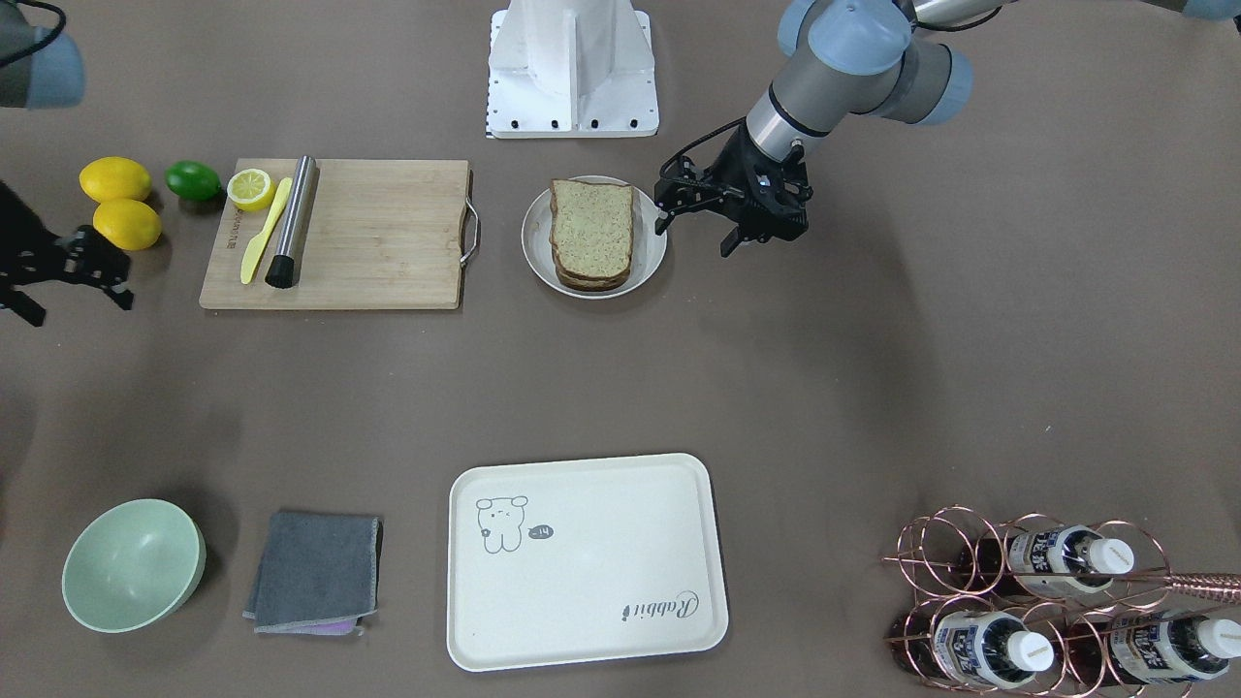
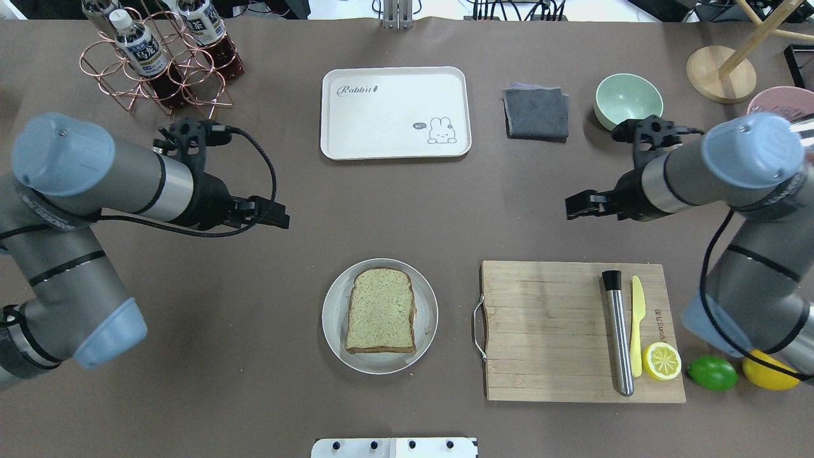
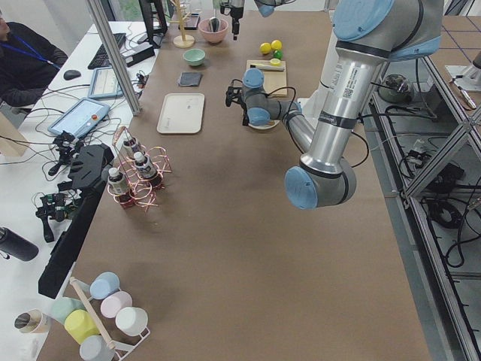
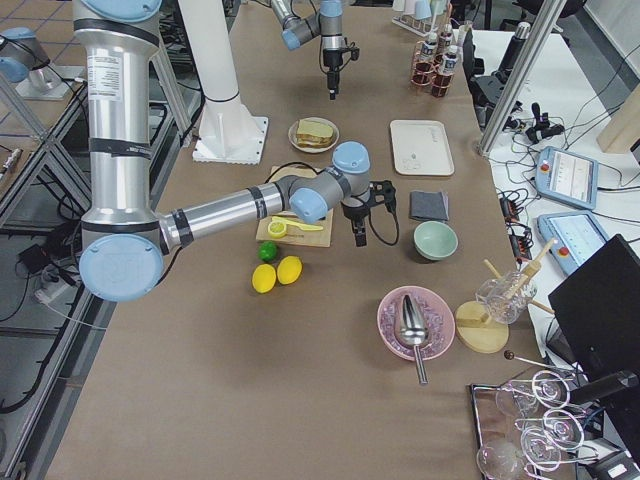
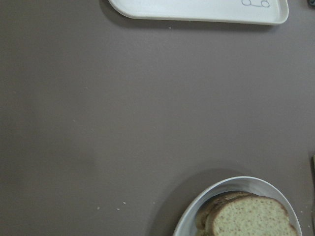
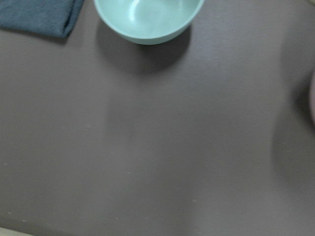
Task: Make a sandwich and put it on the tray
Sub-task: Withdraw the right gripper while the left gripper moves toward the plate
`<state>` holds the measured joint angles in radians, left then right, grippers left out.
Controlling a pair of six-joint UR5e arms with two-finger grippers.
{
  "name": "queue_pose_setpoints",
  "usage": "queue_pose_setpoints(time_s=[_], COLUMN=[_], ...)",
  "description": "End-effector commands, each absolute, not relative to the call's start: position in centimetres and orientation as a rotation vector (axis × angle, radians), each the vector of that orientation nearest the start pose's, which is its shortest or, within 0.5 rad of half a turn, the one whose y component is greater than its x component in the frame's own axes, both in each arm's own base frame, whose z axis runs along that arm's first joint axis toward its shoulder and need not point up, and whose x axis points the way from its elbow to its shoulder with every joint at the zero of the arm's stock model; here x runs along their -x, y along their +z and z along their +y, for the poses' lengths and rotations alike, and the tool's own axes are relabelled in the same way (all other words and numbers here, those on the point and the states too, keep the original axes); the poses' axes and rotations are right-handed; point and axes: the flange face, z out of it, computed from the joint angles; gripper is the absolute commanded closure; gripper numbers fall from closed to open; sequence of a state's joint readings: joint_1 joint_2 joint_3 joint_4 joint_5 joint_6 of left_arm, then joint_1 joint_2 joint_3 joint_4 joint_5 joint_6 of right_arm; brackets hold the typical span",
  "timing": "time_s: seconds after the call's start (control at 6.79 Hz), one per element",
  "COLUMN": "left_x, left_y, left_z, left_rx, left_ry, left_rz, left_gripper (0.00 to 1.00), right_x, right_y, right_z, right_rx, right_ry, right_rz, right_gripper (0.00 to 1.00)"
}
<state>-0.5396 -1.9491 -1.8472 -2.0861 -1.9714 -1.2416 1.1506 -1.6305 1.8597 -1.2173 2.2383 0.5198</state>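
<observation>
- Left gripper (image 1: 694, 238): jaws spread, empty. In the front-facing view the sandwich (image 1: 591, 234) lies near, at 9 o'clock, long axis 12–6.
- Right gripper (image 1: 76, 302): spread, empty, well apart.

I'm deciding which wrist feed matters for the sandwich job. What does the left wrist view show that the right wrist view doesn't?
Only the left wrist view: the tray, its edge running along the top, and at the bottom right the plate holding the sandwich, its slices stacked.
Only the right wrist view: the green bowl at the top and a corner of the grey cloth at the top left.
Both: the brown table filling most of the picture.
</observation>
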Motion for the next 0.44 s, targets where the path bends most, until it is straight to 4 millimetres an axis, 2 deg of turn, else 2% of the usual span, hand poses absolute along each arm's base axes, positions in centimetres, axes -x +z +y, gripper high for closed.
queue_pose_setpoints(time_s=[0.0, 0.29], left_x=[-47.7, -49.3], left_y=[27.1, 27.9], left_z=[-37.6, -36.5], left_rx=[-0.134, -0.131], left_ry=[0.062, 0.071], left_rz=[1.178, 1.158], left_gripper=[0.02, 0.02], right_x=[2.0, -4.5], right_y=[55.5, 57.9], right_z=[-47.4, -46.8], right_rx=[-0.187, -0.106], right_ry=[-0.123, -0.158], right_rz=[-0.816, -0.753], right_gripper=[0.00, 0.00])
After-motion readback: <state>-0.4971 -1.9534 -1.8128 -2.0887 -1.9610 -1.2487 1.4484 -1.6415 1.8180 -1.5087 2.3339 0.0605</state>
